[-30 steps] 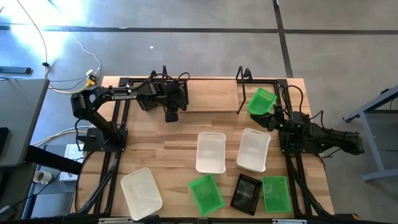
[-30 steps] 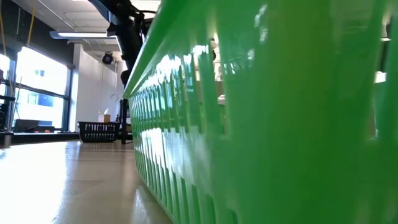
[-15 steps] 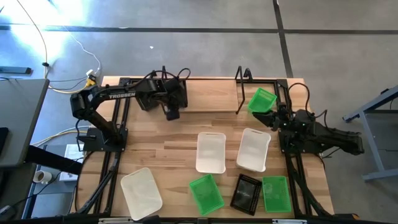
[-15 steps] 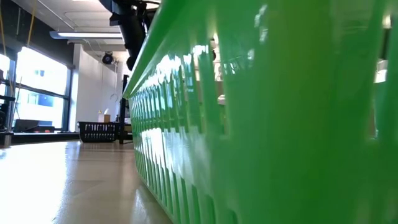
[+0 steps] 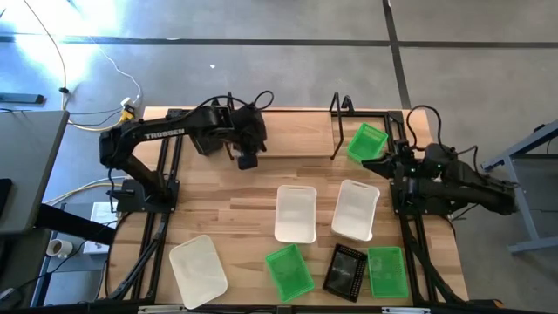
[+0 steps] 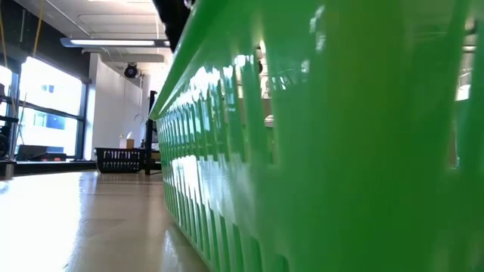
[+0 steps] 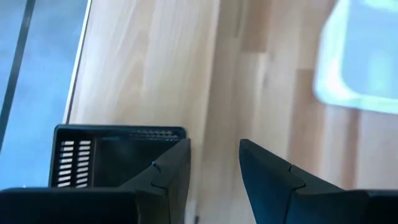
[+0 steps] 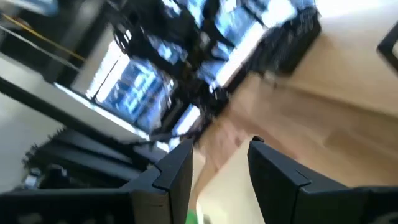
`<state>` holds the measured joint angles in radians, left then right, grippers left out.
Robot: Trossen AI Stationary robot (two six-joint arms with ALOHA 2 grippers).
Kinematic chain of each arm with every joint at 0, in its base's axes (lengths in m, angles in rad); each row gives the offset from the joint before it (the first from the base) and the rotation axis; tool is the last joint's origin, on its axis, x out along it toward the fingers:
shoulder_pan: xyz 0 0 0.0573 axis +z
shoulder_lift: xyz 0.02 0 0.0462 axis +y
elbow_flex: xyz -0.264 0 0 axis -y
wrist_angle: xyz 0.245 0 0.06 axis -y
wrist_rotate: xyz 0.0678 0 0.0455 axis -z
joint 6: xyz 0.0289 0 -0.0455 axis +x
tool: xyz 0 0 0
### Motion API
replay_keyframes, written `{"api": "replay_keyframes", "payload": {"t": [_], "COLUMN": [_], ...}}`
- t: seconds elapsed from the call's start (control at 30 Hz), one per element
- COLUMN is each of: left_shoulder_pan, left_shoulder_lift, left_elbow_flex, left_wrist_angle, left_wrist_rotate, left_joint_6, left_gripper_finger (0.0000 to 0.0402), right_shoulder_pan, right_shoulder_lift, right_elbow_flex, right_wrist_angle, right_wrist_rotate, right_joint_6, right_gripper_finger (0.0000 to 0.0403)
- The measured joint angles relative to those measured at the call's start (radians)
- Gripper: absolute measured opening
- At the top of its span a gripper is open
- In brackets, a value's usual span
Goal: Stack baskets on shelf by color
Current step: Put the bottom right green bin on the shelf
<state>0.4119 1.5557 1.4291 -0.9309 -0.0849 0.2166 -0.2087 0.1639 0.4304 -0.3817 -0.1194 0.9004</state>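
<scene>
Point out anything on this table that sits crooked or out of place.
The green basket at the shelf sits tilted, at an angle to the rods rather than square, with the right gripper open just beside it. The loose baskets at the table's near side lie at mixed angles, notably the black basket.

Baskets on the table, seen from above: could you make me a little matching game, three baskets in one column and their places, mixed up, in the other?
Column one:
1. black basket
2. far green basket
3. lone white basket

Column two:
a. just right of the shelf's looped upright, at the table's far edge
b. near the table's bottom-left corner in the high view
c. between two near green baskets

Pairs: 1-c, 2-a, 3-b
</scene>
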Motion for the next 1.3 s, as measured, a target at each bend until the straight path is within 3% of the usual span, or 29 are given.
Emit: {"api": "replay_keyframes", "payload": {"t": [0.27, 0.6, 0.9, 1.3], "left_shoulder_pan": [-0.108, -0.168, -0.172, -0.172], "left_shoulder_lift": [-0.027, -0.145, -0.218, -0.221], "left_elbow_flex": [0.079, 0.081, 0.081, 0.081], "left_wrist_angle": [-0.076, -0.097, -0.128, -0.128], "left_wrist_rotate": [0.001, 0.042, 0.048, 0.048], "left_joint_6": [-0.031, -0.091, -0.120, -0.090], "left_gripper_finger": [0.0125, 0.0125, 0.0125, 0.0125], "right_shoulder_pan": [0.041, 0.284, 0.581, 0.923], "right_shoulder_lift": [0.240, 0.523, 0.714, 0.898], "right_elbow_flex": [0.262, 0.489, 0.519, 0.519], "right_wrist_angle": [-0.261, -0.457, -0.468, -0.411], "right_wrist_rotate": [-0.143, -0.126, -0.078, -0.076], "right_joint_6": [0.023, 0.082, 0.277, 0.589], "right_gripper_finger": [0.0139, 0.0139, 0.0139, 0.0139]}}
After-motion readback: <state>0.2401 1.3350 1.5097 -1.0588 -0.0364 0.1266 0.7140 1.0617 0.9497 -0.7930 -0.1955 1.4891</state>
